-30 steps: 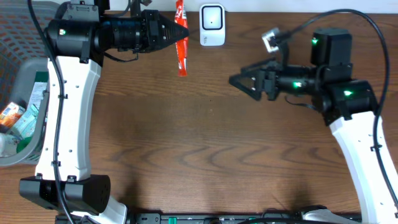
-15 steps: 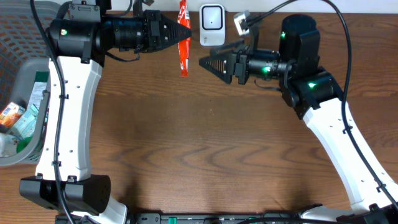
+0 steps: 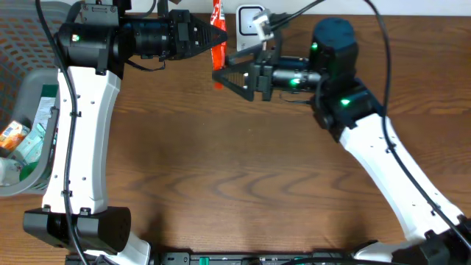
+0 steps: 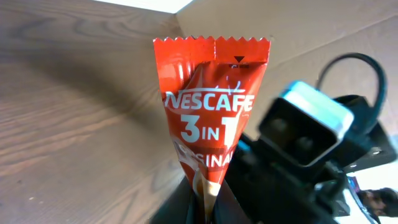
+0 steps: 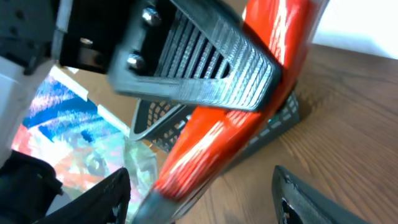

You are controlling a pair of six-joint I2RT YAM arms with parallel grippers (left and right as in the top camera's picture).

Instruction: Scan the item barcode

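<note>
The left gripper (image 3: 218, 38) pinches a red coffee sachet (image 4: 211, 112) above the table's (image 3: 221, 169) far edge, both ends sticking out from its fingers. The right gripper (image 3: 219, 73), spread, sits just beside the sachet. Its arm partly covers the white scanner (image 3: 249, 20). The barcode cannot be made out.

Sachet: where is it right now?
Overhead, the sachet hangs at the far edge of the table, left of the white scanner, pinched in the left tool, with the open right tool at its lower end.
</note>
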